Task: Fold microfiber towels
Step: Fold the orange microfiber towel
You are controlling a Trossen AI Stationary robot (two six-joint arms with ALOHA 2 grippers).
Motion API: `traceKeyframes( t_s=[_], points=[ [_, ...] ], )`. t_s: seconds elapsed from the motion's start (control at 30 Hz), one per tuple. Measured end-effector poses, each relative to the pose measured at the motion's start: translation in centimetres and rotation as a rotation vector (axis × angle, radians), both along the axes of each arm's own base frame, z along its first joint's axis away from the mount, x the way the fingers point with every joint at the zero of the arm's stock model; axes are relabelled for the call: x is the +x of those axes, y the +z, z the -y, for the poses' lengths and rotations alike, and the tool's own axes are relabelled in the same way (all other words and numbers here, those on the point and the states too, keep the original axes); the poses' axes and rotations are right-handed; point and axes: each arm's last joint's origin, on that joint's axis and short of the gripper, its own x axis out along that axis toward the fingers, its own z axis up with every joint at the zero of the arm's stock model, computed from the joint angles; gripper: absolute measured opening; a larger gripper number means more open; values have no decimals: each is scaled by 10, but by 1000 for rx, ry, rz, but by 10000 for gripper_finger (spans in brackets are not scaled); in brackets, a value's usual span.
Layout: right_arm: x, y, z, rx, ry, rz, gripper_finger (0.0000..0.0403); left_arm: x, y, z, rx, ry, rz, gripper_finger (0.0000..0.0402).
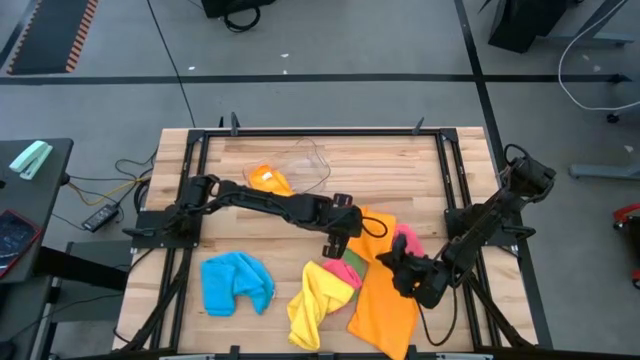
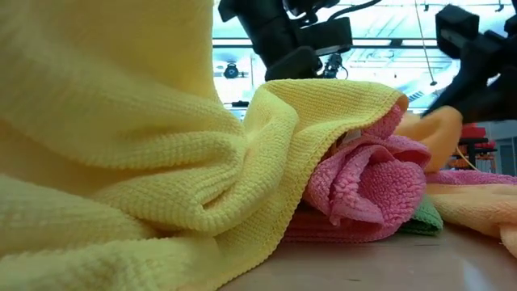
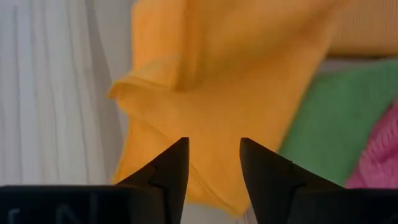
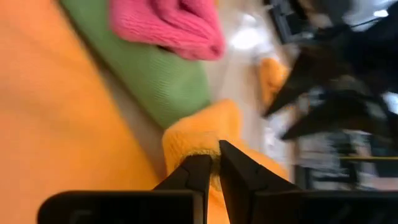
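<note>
The right gripper (image 4: 212,171) is pinching the large orange microfiber towel's (image 1: 385,295) corner; the left gripper (image 3: 213,163), half-open and empty, is hanging just above the towel's far edge.

Beneath the left gripper (image 1: 338,243), the green towel (image 1: 352,262) lies mostly buried under the pink towel (image 1: 340,272) and yellow towel (image 1: 312,300).

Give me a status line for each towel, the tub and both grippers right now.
large orange towel: spread on the table, one corner lifted
right gripper: shut on large orange towel, pinching its corner
left gripper: open, over the orange cloth
pink towel: bunched in the pile
green towel: lying under the pink one
yellow towel: crumpled, unfolded
blue towel: crumpled, apart on the left
clear tub: holding a small orange towel
</note>
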Motion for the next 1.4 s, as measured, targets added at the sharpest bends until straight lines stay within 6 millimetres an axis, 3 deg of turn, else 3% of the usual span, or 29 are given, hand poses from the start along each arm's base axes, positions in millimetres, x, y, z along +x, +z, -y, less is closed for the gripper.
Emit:
traceKeyframes(
  t_s=[0.33,0.53,0.77,1.07,1.4],
  points=[
    [7,0,4,71,-3,-23,39,13,-1,2,-18,-123,110,212],
    [8,0,4,71,4,-22,39,18,-12,-18,-61,-112,102,233],
    [8,0,4,59,12,-26,39,23,-33,-38,-169,-80,61,220],
    [8,0,5,55,12,-30,39,22,-35,-34,-196,-104,44,154],
    [8,0,5,46,7,-26,39,23,-34,-18,-212,-184,50,13]
  ],
)
